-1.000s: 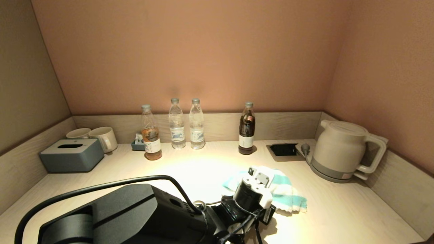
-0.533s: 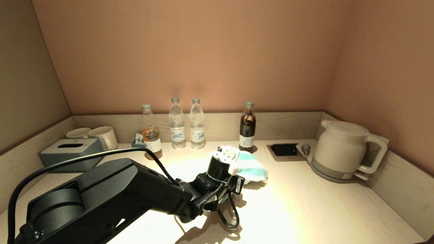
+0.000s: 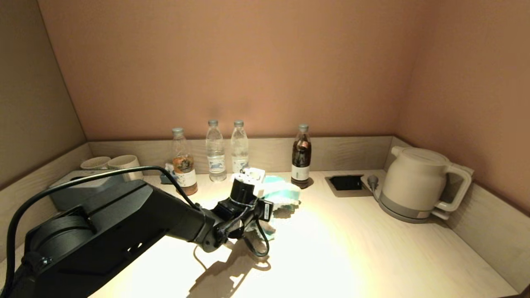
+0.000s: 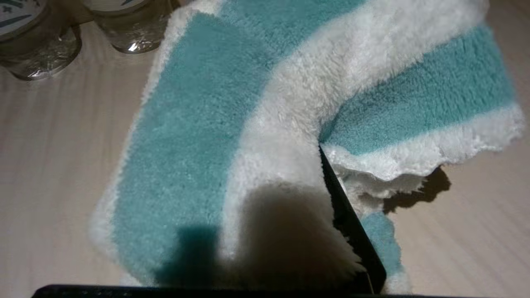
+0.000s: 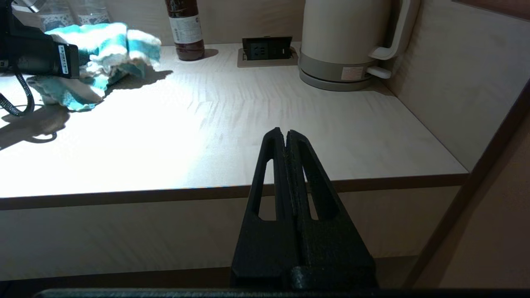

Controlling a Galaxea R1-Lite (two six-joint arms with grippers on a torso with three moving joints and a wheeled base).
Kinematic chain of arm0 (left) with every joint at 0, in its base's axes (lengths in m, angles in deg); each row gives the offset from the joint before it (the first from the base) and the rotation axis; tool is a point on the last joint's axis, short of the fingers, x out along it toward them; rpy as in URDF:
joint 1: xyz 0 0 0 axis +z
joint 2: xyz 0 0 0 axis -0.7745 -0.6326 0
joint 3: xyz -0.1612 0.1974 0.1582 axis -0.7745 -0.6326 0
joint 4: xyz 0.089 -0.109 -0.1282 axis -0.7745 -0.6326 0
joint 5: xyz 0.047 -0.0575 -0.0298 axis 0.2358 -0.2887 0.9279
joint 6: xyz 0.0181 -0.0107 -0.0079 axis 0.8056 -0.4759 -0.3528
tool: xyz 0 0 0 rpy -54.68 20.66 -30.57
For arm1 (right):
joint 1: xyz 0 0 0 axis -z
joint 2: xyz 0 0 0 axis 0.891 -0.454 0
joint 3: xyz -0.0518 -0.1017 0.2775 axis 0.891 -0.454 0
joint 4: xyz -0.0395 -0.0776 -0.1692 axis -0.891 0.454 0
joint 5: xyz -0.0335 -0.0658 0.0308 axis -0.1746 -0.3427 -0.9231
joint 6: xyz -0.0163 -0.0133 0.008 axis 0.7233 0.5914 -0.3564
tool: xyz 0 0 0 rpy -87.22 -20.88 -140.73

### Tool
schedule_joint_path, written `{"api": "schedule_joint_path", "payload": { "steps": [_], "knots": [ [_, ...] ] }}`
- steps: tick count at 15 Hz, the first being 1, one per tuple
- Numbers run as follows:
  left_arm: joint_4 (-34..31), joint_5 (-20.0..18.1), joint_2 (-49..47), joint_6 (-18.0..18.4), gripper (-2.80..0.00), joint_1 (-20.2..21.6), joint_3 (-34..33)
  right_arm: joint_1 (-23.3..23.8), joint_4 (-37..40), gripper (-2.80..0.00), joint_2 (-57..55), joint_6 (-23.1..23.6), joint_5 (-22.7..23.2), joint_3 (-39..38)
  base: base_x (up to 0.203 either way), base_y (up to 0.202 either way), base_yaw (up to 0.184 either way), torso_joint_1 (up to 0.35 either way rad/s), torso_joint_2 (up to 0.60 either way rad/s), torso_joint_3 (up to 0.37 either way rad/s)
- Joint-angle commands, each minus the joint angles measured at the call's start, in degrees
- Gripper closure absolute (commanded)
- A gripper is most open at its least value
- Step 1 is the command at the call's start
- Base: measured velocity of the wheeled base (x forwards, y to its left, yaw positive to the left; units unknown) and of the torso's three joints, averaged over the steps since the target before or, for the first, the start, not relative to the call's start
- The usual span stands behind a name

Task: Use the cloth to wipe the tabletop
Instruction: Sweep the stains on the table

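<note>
**benchrat:** ok so where's the soft teal-and-white striped terry cloth (image 3: 278, 193) sitting relative to the left gripper (image 3: 265, 191)? trying to guess which way the wipe goes.

**servo_sam:** Right under it and fanning out ahead of it. In the left wrist view the cloth (image 4: 256, 124) fills the space in front of the gripper, and one black finger (image 4: 352, 231) is buried in a white fold, so I read it as clamped on the towel (the other finger is hidden by fabric). The cloth lies bunched on the pale beige wood-grain tabletop (image 3: 372, 248), far back near the raised rim.

**benchrat:** how close to the bottles?

**servo_sam:** Very close. The two clear plastic water bottles (image 3: 227, 151) stand just beyond the towel's far edge, with their bases showing right at its corner from the wrist. The dark brown bottle with the white label (image 3: 301, 156) is just beside the towel on the robot's right. The towel's long axis runs roughly left-right across the counter, stripes trailing toward that dark bottle.

**benchrat:** so pushing further back is out?

**servo_sam:** My guess, yes: the open counter is toward the robot, so a pull back or a sideways sweep looks safer than nudging bottles.

**benchrat:** and the other arm?

**servo_sam:** The right gripper (image 5: 286, 138) is parked off the front edge of the counter, fingers pressed together on nothing, well apart from the cloth. The left one is the only one in reach.
</note>
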State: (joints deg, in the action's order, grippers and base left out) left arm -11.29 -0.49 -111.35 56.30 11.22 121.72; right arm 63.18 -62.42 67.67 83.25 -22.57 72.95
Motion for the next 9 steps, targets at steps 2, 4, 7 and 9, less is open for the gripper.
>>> {"api": "schedule_joint_path", "payload": {
  "steps": [2,4,7,9],
  "knots": [
    [0.2,0.1,-1.0,-0.2,0.0,0.7,-0.2,0.0,0.0,0.0,0.0,0.0,0.0,0.0,0.0,0.0,0.0,0.0,0.0,0.0],
    [0.1,0.1,-1.2,-0.3,0.0,0.7,0.1,0.0,0.0,0.0,0.0,0.0,0.0,0.0,0.0,0.0,0.0,0.0,0.0,0.0],
    [0.1,0.1,-1.7,-0.2,0.0,0.5,0.6,0.0,0.0,0.0,0.0,0.0,0.0,0.0,0.0,0.0,0.0,0.0,0.0,0.0],
    [0.1,0.1,-2.2,-0.2,0.0,0.0,0.5,0.0,0.0,0.0,0.0,0.0,0.0,0.0,0.0,0.0,0.0,0.0,0.0,0.0]
  ]
}}
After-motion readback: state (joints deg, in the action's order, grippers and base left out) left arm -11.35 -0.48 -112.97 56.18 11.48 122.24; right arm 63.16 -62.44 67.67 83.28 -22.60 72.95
